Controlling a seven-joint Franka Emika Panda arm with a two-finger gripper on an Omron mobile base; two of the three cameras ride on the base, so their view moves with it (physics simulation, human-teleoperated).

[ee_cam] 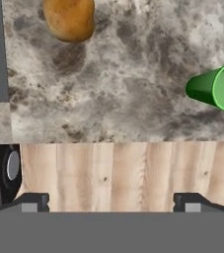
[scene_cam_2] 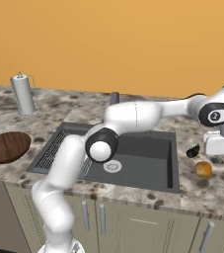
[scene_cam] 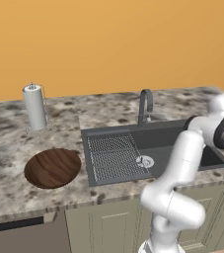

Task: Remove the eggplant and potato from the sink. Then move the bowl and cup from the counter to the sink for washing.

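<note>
While arm reaches right over counter, jaws wide, empty, seemingly right of potato.

I take the sink as my landmark. Left of it on the counter lies the bowl, with a paper towel holder behind that. Right of the sink the eggplant and potato rest on the counter, eggplant behind potato. A cup stands upright near the potato.
</note>
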